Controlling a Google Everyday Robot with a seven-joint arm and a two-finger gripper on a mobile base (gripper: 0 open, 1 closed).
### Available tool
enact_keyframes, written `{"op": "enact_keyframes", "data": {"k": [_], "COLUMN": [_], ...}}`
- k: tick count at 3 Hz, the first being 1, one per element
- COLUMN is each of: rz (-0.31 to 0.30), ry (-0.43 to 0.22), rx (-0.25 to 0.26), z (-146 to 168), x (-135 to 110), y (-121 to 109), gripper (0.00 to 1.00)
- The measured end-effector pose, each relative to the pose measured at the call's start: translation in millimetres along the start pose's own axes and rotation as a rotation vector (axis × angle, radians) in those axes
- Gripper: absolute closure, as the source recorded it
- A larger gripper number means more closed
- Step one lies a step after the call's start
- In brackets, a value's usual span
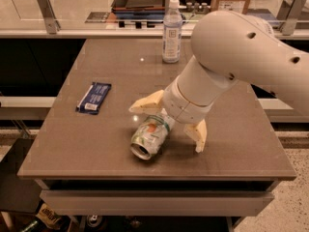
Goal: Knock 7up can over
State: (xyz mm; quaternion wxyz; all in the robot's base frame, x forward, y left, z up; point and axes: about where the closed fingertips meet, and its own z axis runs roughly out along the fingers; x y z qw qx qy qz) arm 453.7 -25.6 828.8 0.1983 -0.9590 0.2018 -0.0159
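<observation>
The 7up can [149, 137], white and silver with green swirls and an orange-red spot, lies on its side on the brown table [96, 144], its silver top facing the front edge. My gripper [168, 124] is right over the can's far end, open. One tan finger [147, 102] points left above the can; the other finger [198, 135] points down to the can's right. The can lies between the two fingers, not clamped.
A clear plastic bottle with a white cap [172, 32] stands at the table's back middle. A dark blue snack packet [93, 97] lies flat at the left. The table's front edge is just below the can. A counter with boxes runs behind.
</observation>
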Motion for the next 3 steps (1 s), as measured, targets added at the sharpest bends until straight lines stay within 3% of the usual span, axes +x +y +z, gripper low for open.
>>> {"op": "enact_keyframes", "data": {"k": [1, 2, 3], "rz": [0.0, 0.046, 0.073], "ry": [0.0, -0.028, -0.073], "rx": [0.0, 0.093, 0.187], "z": [-1, -23, -44], "x": [0, 5, -5], "y": [-1, -9, -32], "gripper": [0.0, 0.0, 0.0]}}
